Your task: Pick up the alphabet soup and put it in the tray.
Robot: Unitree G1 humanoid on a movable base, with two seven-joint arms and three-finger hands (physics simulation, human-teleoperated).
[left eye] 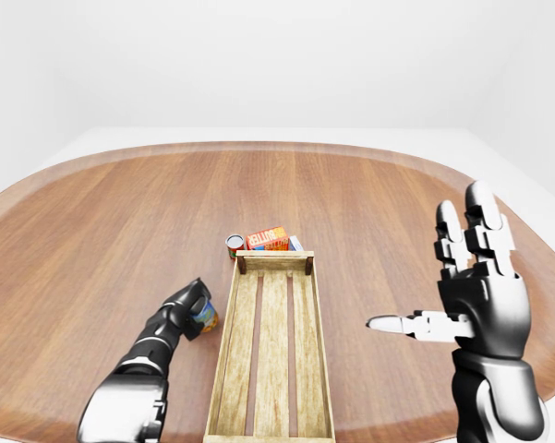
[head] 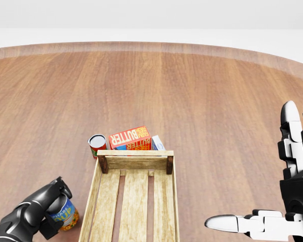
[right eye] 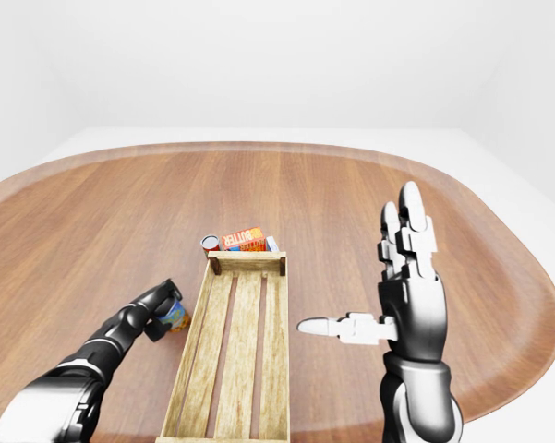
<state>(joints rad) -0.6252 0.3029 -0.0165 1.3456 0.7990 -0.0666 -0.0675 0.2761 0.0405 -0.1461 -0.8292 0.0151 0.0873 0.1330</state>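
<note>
The alphabet soup [head: 66,215], a small can with a blue and orange label, is at the bottom left of the head view, just left of the wooden tray [head: 134,153]. My left hand [head: 50,206], black, has its fingers closed round the can's left side and top. The can leans a little and I cannot tell whether it touches the table. The slatted tray holds nothing. My right hand [left eye: 462,305] stands open at the right of the tray, fingers upright and thumb pointing left, with nothing in it.
A red can [head: 97,144] and an orange butter box [head: 130,137] with a small pale box [head: 158,143] beside it stand against the tray's top end. Around them spreads the round wooden table [left eye: 120,212], whose rim shows in the eye views.
</note>
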